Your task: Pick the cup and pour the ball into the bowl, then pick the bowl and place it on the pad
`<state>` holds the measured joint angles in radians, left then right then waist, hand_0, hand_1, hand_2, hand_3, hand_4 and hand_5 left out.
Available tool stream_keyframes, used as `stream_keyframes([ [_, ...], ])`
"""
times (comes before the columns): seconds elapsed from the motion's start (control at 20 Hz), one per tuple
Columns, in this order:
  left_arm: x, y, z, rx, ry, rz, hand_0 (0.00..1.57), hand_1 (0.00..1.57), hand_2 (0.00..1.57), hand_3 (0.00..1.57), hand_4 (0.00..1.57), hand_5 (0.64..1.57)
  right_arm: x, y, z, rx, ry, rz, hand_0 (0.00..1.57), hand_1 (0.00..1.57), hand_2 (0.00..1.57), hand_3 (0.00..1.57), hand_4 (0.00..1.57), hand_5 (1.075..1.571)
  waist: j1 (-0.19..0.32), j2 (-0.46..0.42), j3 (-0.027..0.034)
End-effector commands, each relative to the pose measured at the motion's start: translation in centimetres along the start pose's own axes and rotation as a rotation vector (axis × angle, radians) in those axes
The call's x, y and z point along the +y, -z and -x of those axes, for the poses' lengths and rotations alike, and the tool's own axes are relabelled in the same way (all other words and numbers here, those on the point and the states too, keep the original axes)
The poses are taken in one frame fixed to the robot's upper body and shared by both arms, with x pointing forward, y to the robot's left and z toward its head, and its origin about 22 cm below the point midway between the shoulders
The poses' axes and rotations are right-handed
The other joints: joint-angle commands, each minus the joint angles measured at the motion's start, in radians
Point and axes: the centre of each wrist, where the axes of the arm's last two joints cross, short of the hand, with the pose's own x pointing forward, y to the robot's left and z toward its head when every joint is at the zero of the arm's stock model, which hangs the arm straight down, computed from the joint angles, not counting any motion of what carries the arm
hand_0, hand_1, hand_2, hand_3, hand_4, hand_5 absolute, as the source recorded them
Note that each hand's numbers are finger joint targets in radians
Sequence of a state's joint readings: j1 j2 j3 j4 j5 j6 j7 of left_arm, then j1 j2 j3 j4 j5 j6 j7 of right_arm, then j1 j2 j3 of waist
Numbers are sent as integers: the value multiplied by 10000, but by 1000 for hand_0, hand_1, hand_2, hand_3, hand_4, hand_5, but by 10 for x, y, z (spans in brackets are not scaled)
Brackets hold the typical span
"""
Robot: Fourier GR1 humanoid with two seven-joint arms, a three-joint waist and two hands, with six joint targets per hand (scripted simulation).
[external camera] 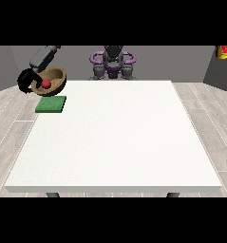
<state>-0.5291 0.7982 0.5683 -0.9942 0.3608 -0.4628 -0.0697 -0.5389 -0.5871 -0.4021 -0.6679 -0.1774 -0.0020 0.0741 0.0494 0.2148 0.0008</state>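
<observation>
A brown wooden bowl [55, 78] hangs in the air past the table's far left corner, tilted with its opening towards the camera. Inside it lies a small red ball [46, 84]. The black hand at the view's left [25, 81] is curled round the bowl's left rim and carries it. Below and just in front of the bowl, a green square pad [51, 104] lies flat on the white table [115, 137] near its far left edge. The bowl does not touch the pad. The cup shows in part at the far upper right. The other hand is out of view.
The robot's torso [113, 64] stands behind the table's far edge at the centre. A red and yellow cup [224, 51] sits at the far upper right, off the table. Wooden floor surrounds the table.
</observation>
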Motion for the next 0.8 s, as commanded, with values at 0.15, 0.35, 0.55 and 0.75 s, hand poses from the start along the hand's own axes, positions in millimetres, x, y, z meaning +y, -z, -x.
stream_keyframes([
  [0.15, 2, 3, -9, 223, -60, 99, 0, 0, 0, 0, 1192, 1563, -23, 1, -3, 237, -436, 1291, 1571, 1571, 1571, 1087, 0, 1550, 105, -161, -5],
  [0.35, -2, -5, 8, 49, -69, 91, 0, 0, 0, 0, 1195, 1561, -17, 3, 0, -232, 127, 1706, 1508, 1508, 1412, 824, 0, 1552, 133, 84, -6],
  [0.55, 10, -7, 1, -650, 112, -167, 0, 0, 0, 0, 1185, 1563, -13, 8, -18, -636, 935, 1371, 1463, 1463, 1413, 835, 0, 1532, 182, 659, -7],
  [0.75, 15, 5, -18, -624, 33, -143, 0, 0, 0, 0, 1191, 1565, 22, 13, -21, -725, 1037, 1415, 1434, 1434, 1376, 670, 0, 1534, 253, 766, -5],
])
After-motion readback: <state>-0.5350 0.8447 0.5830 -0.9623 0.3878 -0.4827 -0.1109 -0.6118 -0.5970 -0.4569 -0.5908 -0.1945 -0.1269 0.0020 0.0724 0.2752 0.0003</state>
